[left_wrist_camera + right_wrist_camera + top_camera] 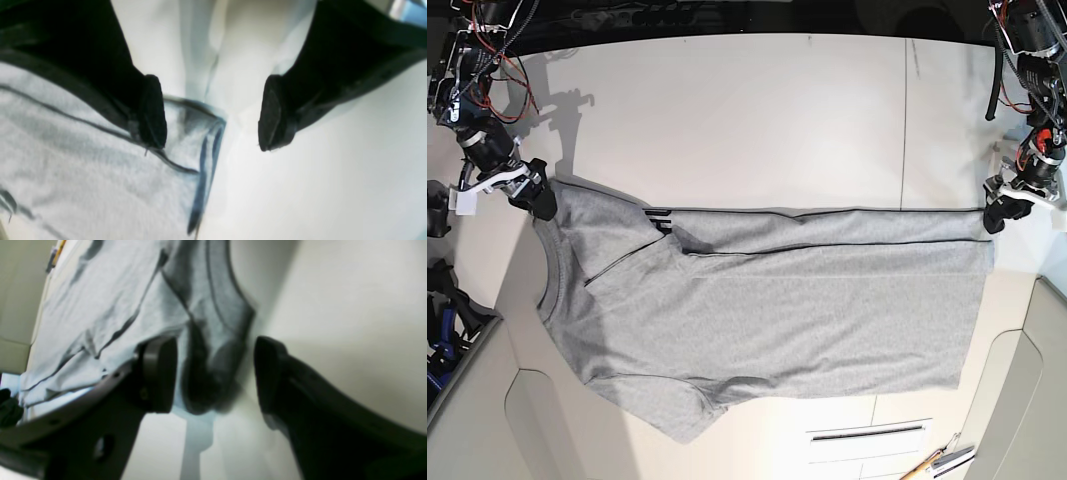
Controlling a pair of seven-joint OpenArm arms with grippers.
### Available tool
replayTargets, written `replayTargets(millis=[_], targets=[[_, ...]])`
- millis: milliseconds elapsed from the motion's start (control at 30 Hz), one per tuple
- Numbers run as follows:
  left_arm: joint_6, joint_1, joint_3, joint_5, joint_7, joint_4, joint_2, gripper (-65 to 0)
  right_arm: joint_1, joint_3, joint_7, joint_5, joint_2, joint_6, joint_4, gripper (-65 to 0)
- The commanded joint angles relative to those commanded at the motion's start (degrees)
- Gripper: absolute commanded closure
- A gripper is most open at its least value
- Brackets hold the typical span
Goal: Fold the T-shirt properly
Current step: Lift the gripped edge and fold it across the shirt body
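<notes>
Currently the T-shirt lies spread across the white desk, its far long edge folded inward. Both pincers gape, holding nothing: the left pincer at the hem corner, the right pincer over the shoulder corner (views blurred). Judgement: nip both corners evenly, keeping the fold straight.
</notes>
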Motion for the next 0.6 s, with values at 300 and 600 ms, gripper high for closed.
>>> replayTargets(millis=[300,600], targets=[[-0.2,-1.1,0.1,0.3,0.1,0.0,2.6,-46.4,2.3,-1.9,0.5,-0.6,-5.2,0.24,0.0,-36.2],[-0.2,-2.1,6.0,2.0,-0.3,0.0,2.9,-46.3,3.8,-2.1,0.5,-1.7,-5.3,0.24,0.0,-36.2]])
